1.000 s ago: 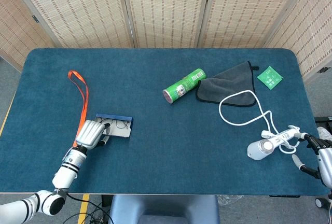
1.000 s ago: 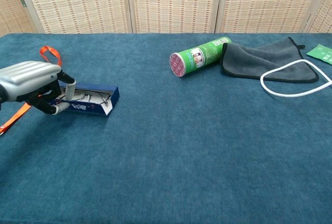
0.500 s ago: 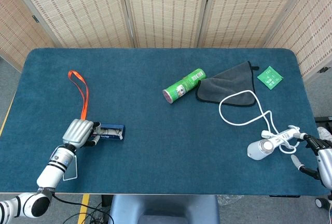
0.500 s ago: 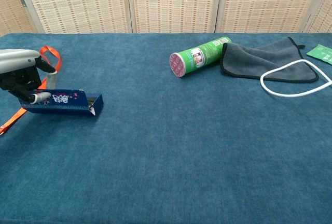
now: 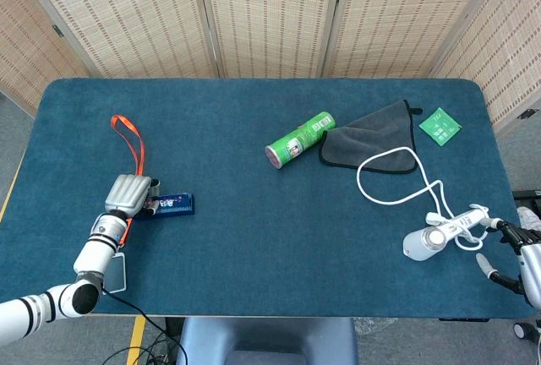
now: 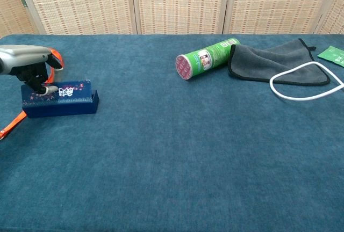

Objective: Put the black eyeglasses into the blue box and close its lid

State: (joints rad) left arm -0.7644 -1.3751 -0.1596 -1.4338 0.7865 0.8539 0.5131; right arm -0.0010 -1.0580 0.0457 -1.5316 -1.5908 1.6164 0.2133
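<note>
- The blue box (image 6: 59, 99) lies near the left edge of the blue-carpeted surface (image 5: 254, 230), its lid nearly down but still ajar, with a gap at the right end.
- The black eyeglasses cannot be seen; with the lid almost shut, nothing of the box's inside shows.
- The left hand (image 6: 27, 66) sits at the box's left end, fingers curled downward, with the fingertips (image 6: 47, 88) pressing on the lid's top; I cannot tell whether it grips the box or only rests on it.
- From the head view the same left hand (image 5: 128, 193) covers the box's left end, the forearm running back toward the near-left corner of the surface.
- An orange strap (image 5: 133, 147) lies just behind and to the left of the box, passing under the hand.
- A green can (image 5: 299, 138) lies on its side well to the right of the box, beyond the middle of the surface.
- A grey cloth (image 5: 376, 138) touches the can's far end.
- A white cable (image 5: 390, 181) loops over the cloth's near edge and runs to a white device (image 5: 425, 242) far right of the box.
- A green packet (image 5: 439, 125) lies beyond the cloth, further right still.
- The right hand (image 5: 526, 257) shows only partly at the right frame edge, far from the box, its dark fingers spread and holding nothing.
</note>
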